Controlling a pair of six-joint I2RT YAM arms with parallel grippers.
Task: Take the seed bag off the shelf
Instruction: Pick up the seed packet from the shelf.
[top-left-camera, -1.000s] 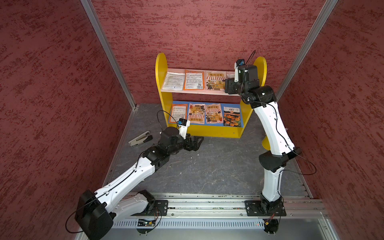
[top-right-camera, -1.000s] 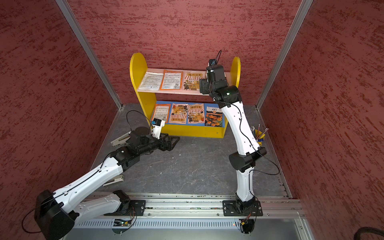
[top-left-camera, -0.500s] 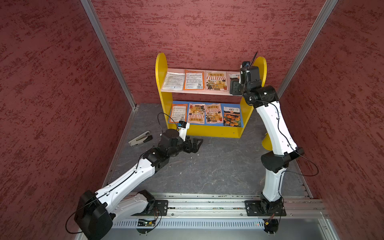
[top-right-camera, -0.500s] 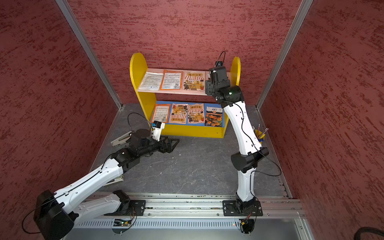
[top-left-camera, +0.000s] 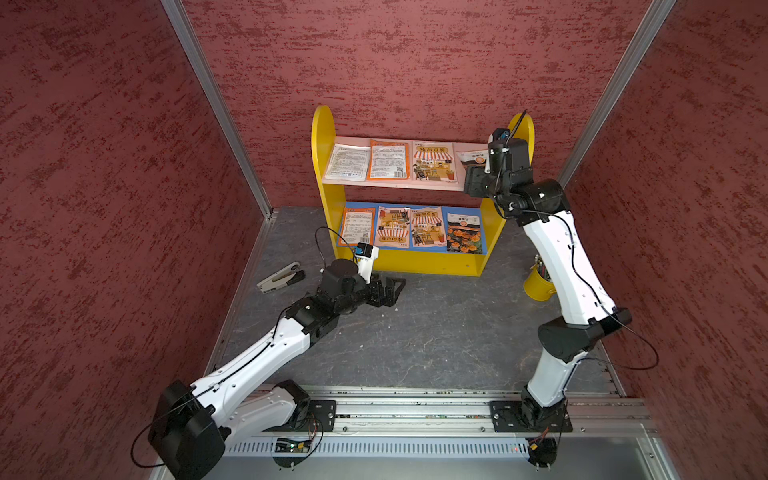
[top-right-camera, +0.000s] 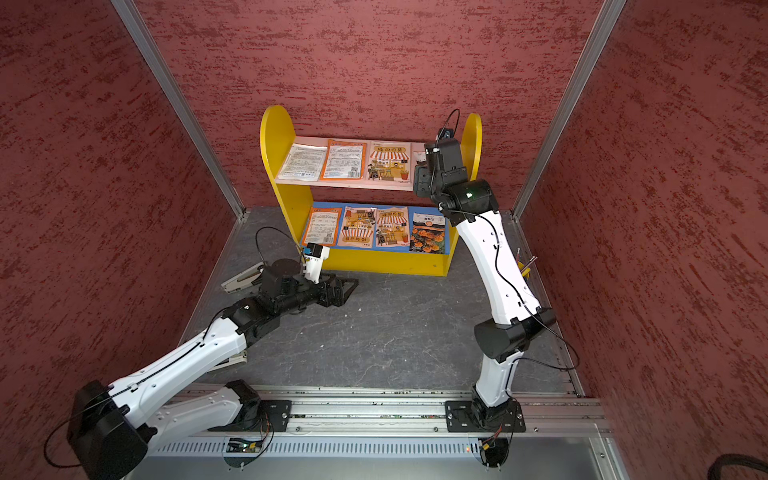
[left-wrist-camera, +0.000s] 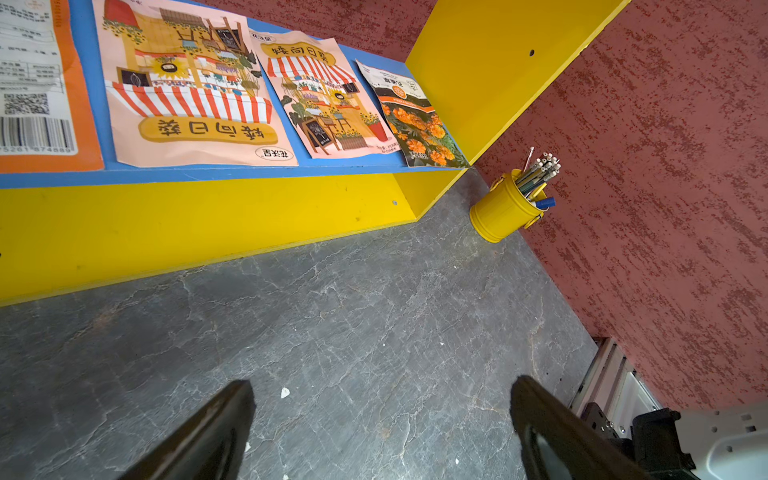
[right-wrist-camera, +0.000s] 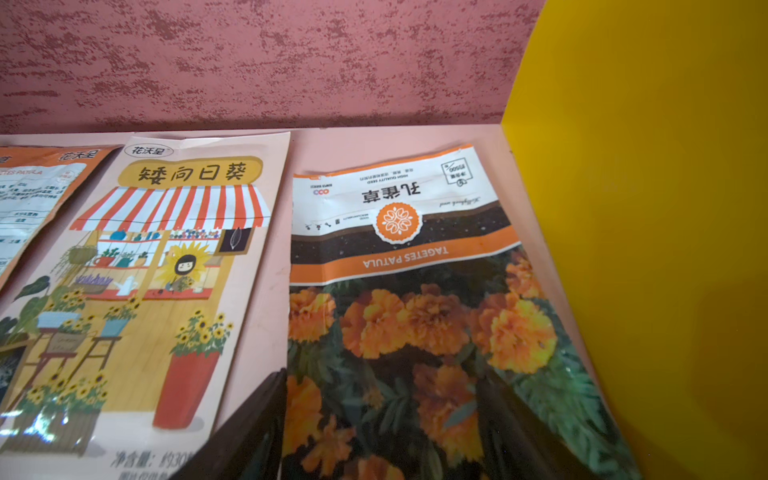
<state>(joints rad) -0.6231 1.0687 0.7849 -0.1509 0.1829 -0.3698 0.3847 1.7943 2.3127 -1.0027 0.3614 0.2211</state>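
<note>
Right hand (right-wrist-camera: 382, 390) at the front edge of the upper board (right-wrist-camera: 374, 139), fingers parted over the near end of the marigold seed bag (right-wrist-camera: 399, 270); no grip seen. Bag lies flat at the right end of the shelf (top-left-camera: 323, 137), just beside the yellow side panel (right-wrist-camera: 644, 208), with a narrow gap to the sunflower bag (right-wrist-camera: 166, 270). Left hand (left-wrist-camera: 382, 386) wide open, empty, low over bare counter (left-wrist-camera: 374, 316) before the shelf.

The shelf (top-left-camera: 325, 137) had yellow side panels, a pale pink upper board and a blue lower one. The marigold seed bag (right-wrist-camera: 415, 324) showed orange blooms on dark green leaves beneath white, black and orange bands; the sunflower bag (right-wrist-camera: 166, 270) was peach with a red-and-white striped awning.
</note>
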